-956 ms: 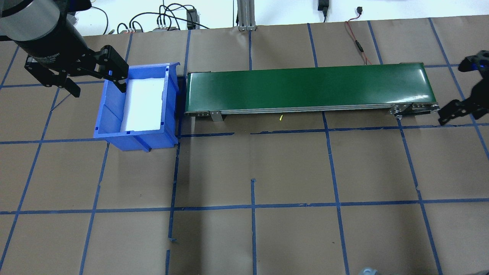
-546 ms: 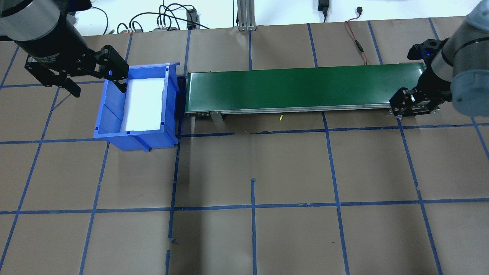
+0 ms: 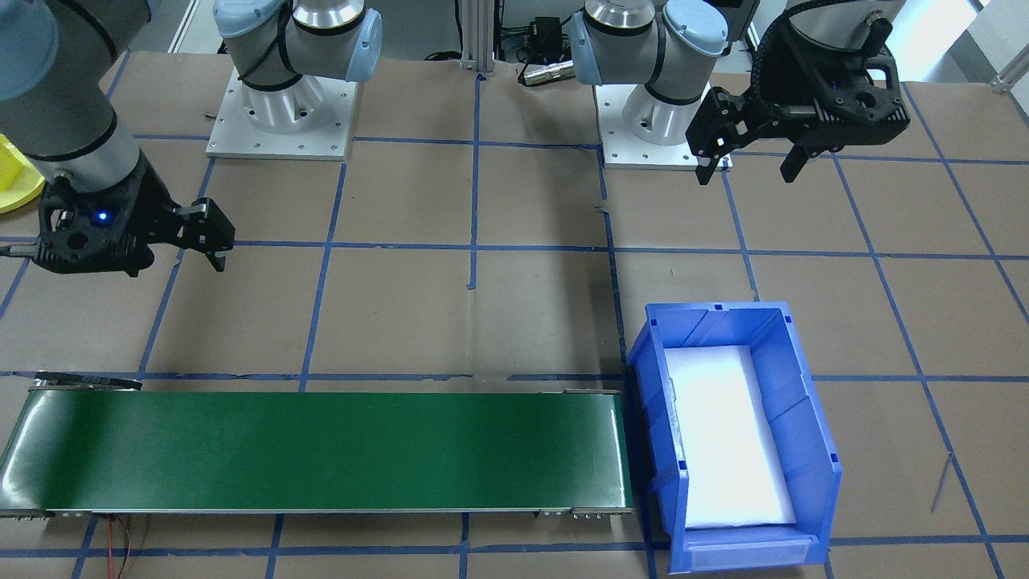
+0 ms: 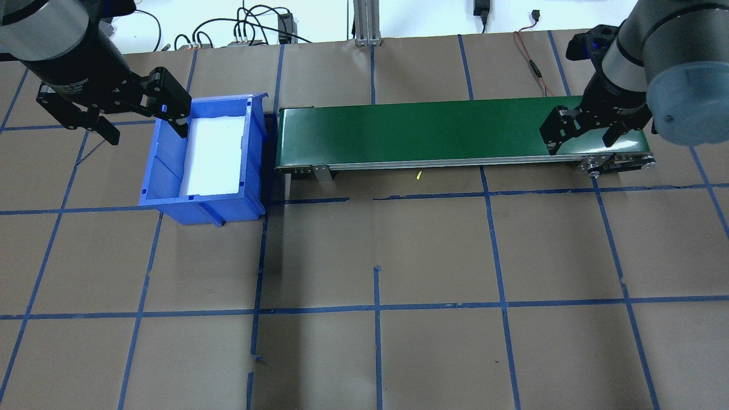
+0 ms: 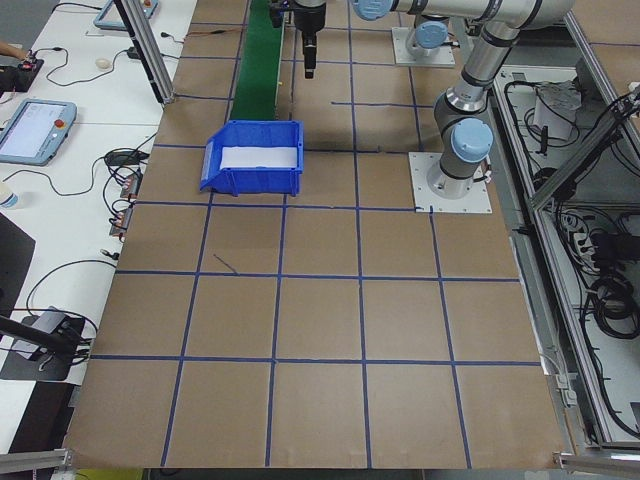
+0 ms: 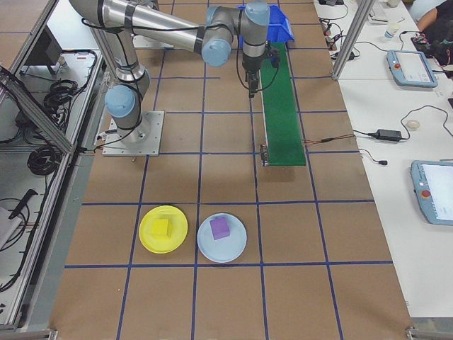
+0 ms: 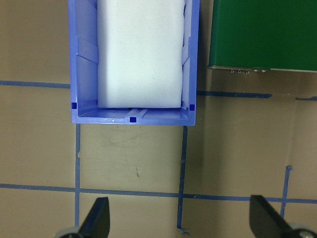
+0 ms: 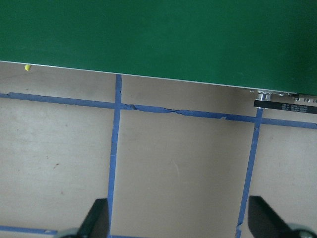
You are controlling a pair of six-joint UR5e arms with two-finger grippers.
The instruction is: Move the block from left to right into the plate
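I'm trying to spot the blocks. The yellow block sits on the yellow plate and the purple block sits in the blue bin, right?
Not quite. The purple block sits on the pale blue plate, next to the yellow plate; the side view from the robot's right shows it. The blue bin holds only a white pad. The yellow block is on the yellow plate, as you said.
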